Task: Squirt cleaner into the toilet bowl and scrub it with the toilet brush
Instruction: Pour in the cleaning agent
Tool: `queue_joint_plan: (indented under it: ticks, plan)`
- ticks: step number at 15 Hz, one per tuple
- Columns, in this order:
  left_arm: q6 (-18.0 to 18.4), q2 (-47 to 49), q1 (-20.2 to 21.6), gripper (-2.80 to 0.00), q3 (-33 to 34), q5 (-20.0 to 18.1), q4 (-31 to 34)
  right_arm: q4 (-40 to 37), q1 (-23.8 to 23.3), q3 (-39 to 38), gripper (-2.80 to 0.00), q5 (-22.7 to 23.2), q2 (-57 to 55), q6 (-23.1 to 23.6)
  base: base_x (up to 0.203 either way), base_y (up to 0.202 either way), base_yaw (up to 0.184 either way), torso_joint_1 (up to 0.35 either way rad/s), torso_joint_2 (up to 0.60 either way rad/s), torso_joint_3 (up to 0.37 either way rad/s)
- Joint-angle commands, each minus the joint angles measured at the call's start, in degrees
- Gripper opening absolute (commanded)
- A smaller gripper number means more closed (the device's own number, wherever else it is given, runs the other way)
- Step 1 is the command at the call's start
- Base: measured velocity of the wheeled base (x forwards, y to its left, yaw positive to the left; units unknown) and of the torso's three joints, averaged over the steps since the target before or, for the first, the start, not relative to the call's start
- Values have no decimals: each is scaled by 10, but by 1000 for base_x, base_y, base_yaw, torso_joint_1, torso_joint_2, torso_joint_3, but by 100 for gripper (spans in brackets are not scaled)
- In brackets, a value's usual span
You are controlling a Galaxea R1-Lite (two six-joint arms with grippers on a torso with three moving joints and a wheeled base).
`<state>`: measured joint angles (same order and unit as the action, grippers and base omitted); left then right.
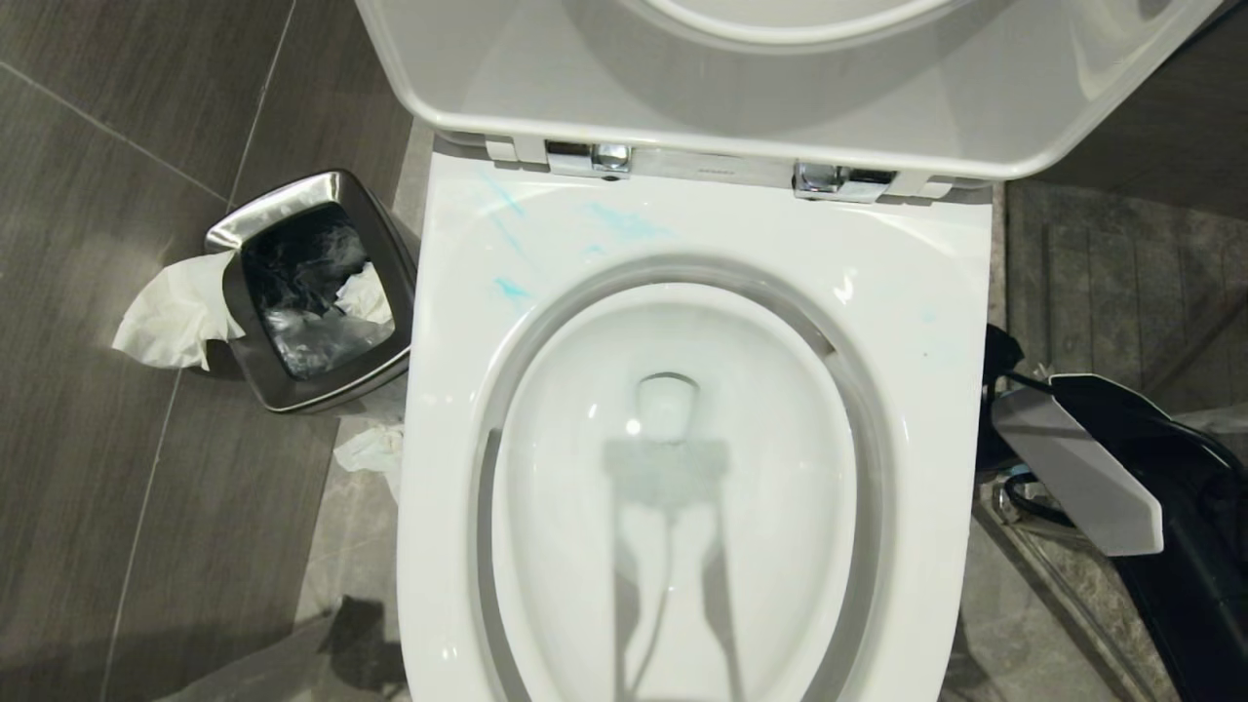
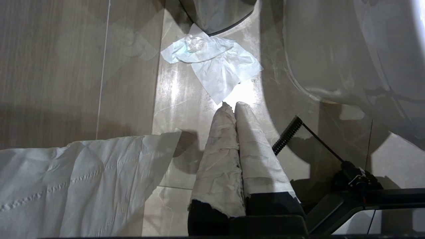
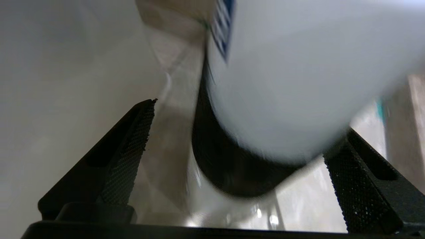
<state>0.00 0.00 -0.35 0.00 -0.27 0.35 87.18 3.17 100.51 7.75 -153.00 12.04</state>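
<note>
Right hand stands spread wide with nothing between its two black, rough-faced fingers; a blurred white rounded body with a black base looms close ahead of it, and what that body is cannot be told. From the head camera only the right arm, white-cased with black cabling, shows low beside the right flank of the toilet bowl, down near the floor.

Left hand is clenched, its two paper-wrapped fingers pressed together and pointing down at the tiled floor. Just beyond its tips lies a crumpled tissue, and a broad sheet of white paper spreads beside its base. The bowl's curved white outside rises to one side of it.

Seen from the head, the toilet bowl is open, seat and lid tipped back on chrome hinges. The basin holds clear water with a faint blue-grey tint near the drain. The cleaner shows as pale turquoise streaks and smears on the flat rim, toward the hinge end and the left side.

Left of the bowl stands a small steel bin lined with a dark bag, white tissue inside it; more tissue hangs over its outer edge and another scrap lies on the floor between bin and bowl.
</note>
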Motion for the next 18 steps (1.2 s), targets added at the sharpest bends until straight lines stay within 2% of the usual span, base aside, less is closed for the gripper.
queue_joint_plan:
  ticks: [1, 8, 14, 18]
  plan:
    - [0, 1, 0, -280, 1, 0, 0, 5, 1, 26, 0, 9, -17, 7, 0, 0, 0, 0, 0, 0]
    - [0, 1, 0, -280, 1, 0, 0, 5, -2, 47, 0, 9, -30, 8, 0, 0, 0, 0, 0, 0]
    - [0, 1, 0, -280, 1, 0, 0, 5, -7, 124, 0, 8, -63, 5, 0, 0, 0, 0, 0, 0]
    - [0, 1, 0, -280, 1, 0, 0, 5, -6, 127, 0, 9, -68, 4, 0, 0, 0, 0, 0, 0]
